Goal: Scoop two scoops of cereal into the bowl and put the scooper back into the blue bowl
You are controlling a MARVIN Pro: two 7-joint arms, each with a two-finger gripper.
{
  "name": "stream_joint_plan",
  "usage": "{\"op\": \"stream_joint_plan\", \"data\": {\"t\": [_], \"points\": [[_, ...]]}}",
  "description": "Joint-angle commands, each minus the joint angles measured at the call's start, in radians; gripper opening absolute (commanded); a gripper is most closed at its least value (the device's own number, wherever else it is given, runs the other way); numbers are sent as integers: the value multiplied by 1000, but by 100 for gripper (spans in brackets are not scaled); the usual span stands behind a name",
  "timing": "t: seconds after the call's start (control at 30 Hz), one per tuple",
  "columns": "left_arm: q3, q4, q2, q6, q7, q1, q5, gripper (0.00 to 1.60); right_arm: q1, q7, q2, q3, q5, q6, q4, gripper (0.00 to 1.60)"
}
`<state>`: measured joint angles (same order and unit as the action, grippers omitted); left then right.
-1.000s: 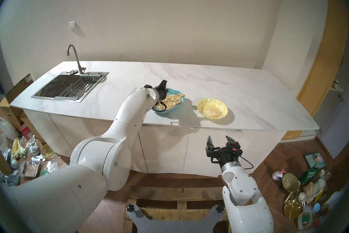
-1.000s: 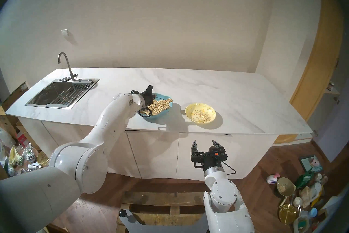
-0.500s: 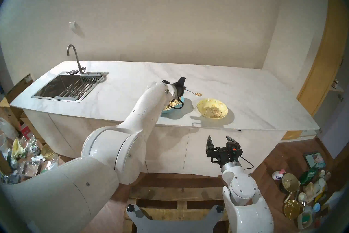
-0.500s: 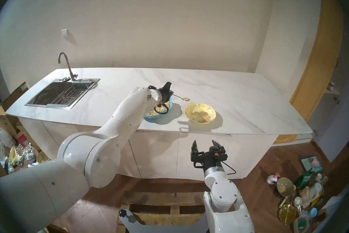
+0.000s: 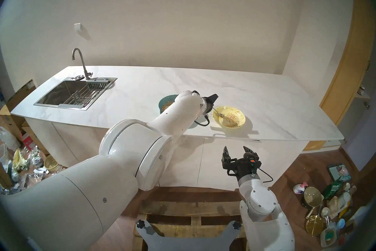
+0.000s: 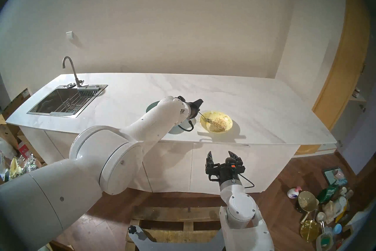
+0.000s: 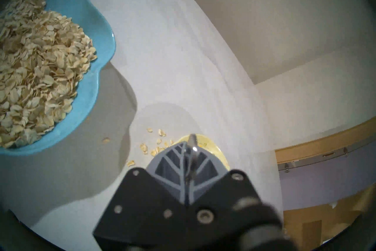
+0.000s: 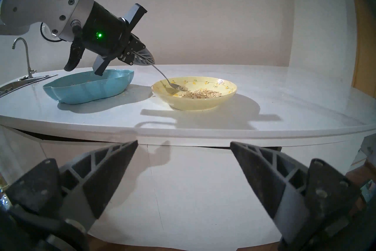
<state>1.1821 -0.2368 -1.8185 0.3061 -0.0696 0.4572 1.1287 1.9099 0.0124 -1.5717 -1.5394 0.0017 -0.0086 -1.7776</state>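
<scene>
My left gripper [image 5: 213,106] is shut on the thin handle of the scooper [image 8: 162,75], a silver spoon. It slants down to the right, its head [image 8: 179,87] inside the pale-yellow bowl [image 8: 223,93] at the left edge of a flat patch of cereal [image 8: 201,93]. Left of it stands the blue bowl [image 8: 87,89] with a heap of cereal [image 7: 38,67]; my left arm covers most of that bowl in the head views. A few flakes [image 7: 154,142] lie on the counter between the bowls. My right gripper [image 5: 237,151] hangs open and empty below the counter's front edge.
A steel sink [image 5: 69,91] with a faucet [image 5: 81,63] takes the counter's far left. Both bowls sit near the counter's front edge [image 5: 244,138]. Clutter covers the floor at left [image 5: 30,163] and right [image 5: 329,203]. A wooden pallet [image 5: 189,209] lies below me.
My left arm lifted the spoon with cereal out of the blue bowl, carried it right and tipped it down into the yellow bowl. The right arm has not moved.
</scene>
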Motion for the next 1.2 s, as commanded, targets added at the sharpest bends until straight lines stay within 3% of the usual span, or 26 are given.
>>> {"op": "stream_joint_plan", "data": {"t": [0.0, 0.17, 0.4, 0.7, 0.97, 1.17], "points": [[-18, -20, 4, -40, 57, -61, -20, 0, -7, 0, -2, 1, 1, -6, -23, 160], [-97, -42, -5, -84, 82, -80, -75, 0, -7, 0, -2, 1, 1, -6, -22, 160], [-174, -57, -21, -133, 126, -89, -78, 0, -7, 0, -2, 1, 1, -6, -23, 160], [-168, -73, -29, -179, 166, -88, -61, 0, -6, 0, -3, 1, 1, -6, -25, 160], [-93, -194, 68, -253, 163, -27, -34, 0, -6, 0, -3, 1, 1, -6, -25, 160], [-57, -375, 187, -260, 140, 68, -26, 0, -6, 0, -3, 1, 1, -6, -24, 160]]}}
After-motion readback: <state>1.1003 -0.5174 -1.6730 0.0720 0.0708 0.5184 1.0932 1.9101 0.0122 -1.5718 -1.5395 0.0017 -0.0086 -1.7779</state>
